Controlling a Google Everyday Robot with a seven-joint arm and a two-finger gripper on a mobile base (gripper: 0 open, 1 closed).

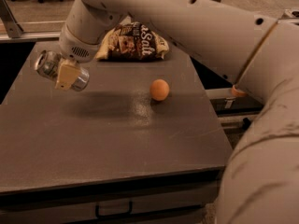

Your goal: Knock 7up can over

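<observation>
Dark grey and matte, the flat tabletop [117, 139] fills most of my view, with a faint speckled sheen near the middle and 1 drawer with a thin black handle [114, 211] under its front edge. Beyond it, along the top of the frame, I see pale floor.

In the upper left of the frame the robot's 2-finger gripper [66, 77] is clamped on the small silvery aluminium 7up can [46, 64]. A tan, blocky finger pad [67, 73] crosses the can's middle. The can hangs clear of the table, tipped nearly onto its side, and its soft shadow lies on the surface below and to the right.

My judgement is that the task is part done. The can is off its base, but it is held in the air and not lying on the table. What is left is getting it down on its side and letting go.

The can is a smooth metal cylinder, so I expect it to roll once free. The smooth, rounded white plastic arm [187, 22] sweeps across the top and right of the frame. A small matte orange ball [160, 89] sits at centre, well apart from the can. A crinkled, glossy dark-and-cream snack bag [135, 42] lies at the table's far edge, at upper centre.
</observation>
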